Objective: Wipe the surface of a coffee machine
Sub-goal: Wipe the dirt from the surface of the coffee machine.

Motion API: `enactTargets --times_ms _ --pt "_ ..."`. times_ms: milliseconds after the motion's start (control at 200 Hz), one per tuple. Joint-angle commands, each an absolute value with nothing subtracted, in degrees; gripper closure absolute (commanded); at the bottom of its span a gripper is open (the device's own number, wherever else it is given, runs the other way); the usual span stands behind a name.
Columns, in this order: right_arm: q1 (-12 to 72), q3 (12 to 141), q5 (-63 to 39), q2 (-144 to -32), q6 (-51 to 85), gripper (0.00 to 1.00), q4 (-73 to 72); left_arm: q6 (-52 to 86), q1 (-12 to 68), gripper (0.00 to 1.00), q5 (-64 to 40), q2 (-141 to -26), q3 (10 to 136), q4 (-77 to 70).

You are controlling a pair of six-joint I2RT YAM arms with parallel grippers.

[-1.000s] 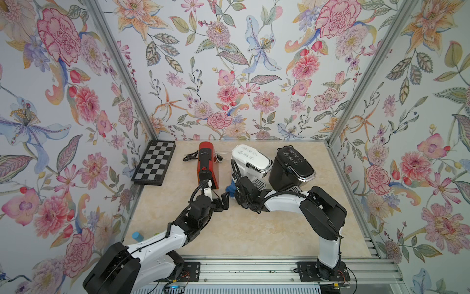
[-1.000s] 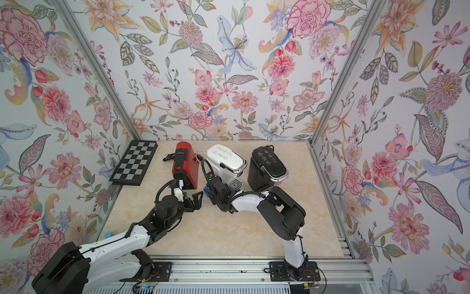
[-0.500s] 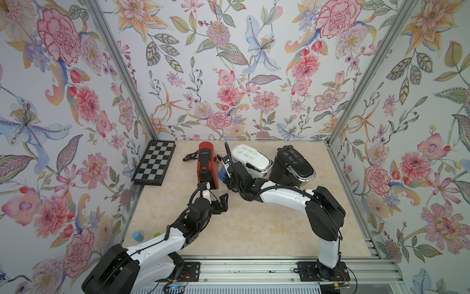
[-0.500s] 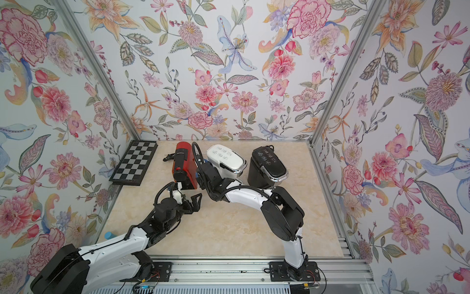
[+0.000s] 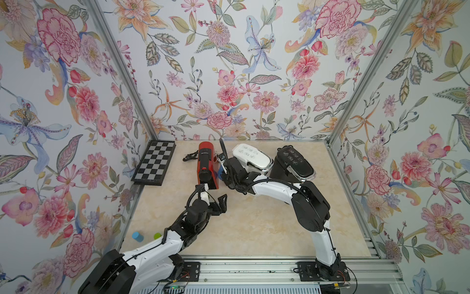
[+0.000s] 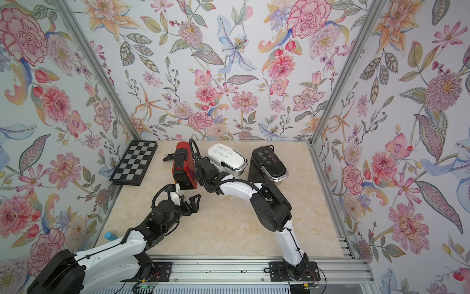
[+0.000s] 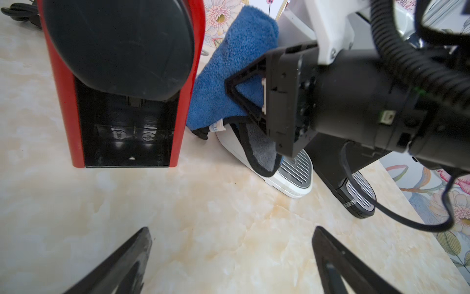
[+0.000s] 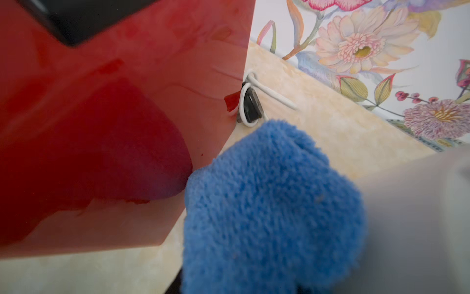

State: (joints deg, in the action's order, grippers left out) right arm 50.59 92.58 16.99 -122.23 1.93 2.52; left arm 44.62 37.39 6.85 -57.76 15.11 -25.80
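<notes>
Three coffee machines stand in a row at the back: a red coffee machine (image 5: 207,165) (image 6: 183,165) (image 7: 122,76), a white one (image 5: 250,156) (image 6: 226,157) and a black one (image 5: 295,163) (image 6: 269,165). My right gripper (image 5: 222,166) reaches into the gap between the red and white machines, shut on a blue cloth (image 7: 229,71) (image 8: 267,208). The cloth lies against the red machine's side wall (image 8: 101,101) and hides the fingers in the right wrist view. Open and holding nothing, my left gripper (image 5: 216,201) (image 7: 231,254) hovers over the tabletop in front of the red machine.
A chessboard (image 5: 155,163) lies at the back left by the wall. A blue cylinder (image 5: 137,236) and a green one (image 5: 157,235) sit at the front left edge. A black cord (image 5: 189,155) trails behind the red machine, and a white cable (image 8: 269,94) lies by its rear corner.
My right arm has swung from in front of the white machine into the gap beside the red one, carrying the cloth. The left gripper has drawn back slightly.
</notes>
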Motion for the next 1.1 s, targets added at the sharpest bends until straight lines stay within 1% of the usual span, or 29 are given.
enactTargets --times_ms 0,445,756,941,1096 --pt "50.0 92.8 17.1 -124.6 3.2 0.72 6.0 45.6 36.7 0.01 8.4 -57.5 14.6 -26.5" --pt "50.5 91.6 19.2 -128.3 3.8 0.72 7.5 45.5 36.7 0.01 7.8 -57.1 14.8 -26.6" --pt "50.7 91.9 20.3 -116.7 1.7 0.72 7.8 45.4 36.7 0.01 8.3 -57.4 14.9 -26.5" --pt "50.4 92.3 21.2 -112.8 1.0 0.72 7.5 45.4 36.8 0.01 7.7 -58.0 15.2 -27.1" --pt "50.3 86.8 21.4 -107.7 2.6 0.72 3.6 45.5 36.7 0.01 7.6 -57.7 15.3 -26.7"
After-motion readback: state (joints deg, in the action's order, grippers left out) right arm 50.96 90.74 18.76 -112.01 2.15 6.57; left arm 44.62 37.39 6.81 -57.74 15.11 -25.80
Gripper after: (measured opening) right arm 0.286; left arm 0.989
